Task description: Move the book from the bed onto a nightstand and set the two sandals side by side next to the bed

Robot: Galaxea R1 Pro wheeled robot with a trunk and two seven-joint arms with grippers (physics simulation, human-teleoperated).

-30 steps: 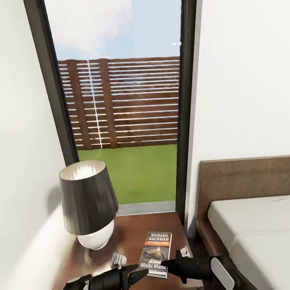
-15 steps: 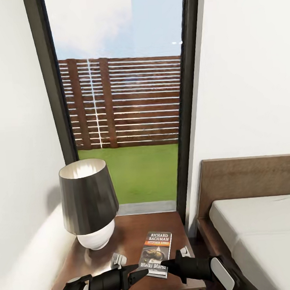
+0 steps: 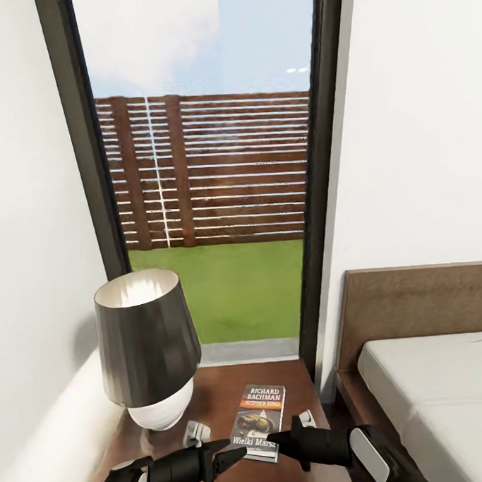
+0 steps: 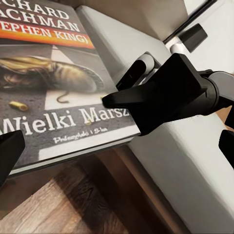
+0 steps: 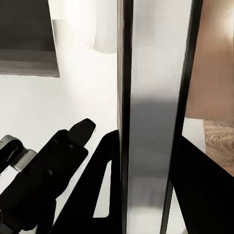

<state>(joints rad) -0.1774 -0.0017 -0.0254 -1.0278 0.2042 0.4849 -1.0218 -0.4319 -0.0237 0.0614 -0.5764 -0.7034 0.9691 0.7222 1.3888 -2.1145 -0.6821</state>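
The thin black paperback book [image 3: 258, 421] with white "RICHARD BACHMAN" lettering and an orange band is held, cover up, in the right gripper, in front of and above the low dark-brown wooden nightstand [image 3: 214, 401]. On the nightstand's top stands a table lamp [image 3: 148, 348] with a dark conical shade and a white rounded base. In the head view the left gripper [image 3: 235, 457] and the right gripper [image 3: 274, 438] meet tip to tip over the book's near end. In the right wrist view the book shows edge-on [image 5: 151, 117] between 2 black fingers [image 5: 109, 195], so the right gripper looks clamped on it. The left wrist view shows the cover [image 4: 53, 87] between the left gripper's spread fingers. The large dark-framed bed with a pale mattress [image 3: 432, 386] sits just beside the nightstand.
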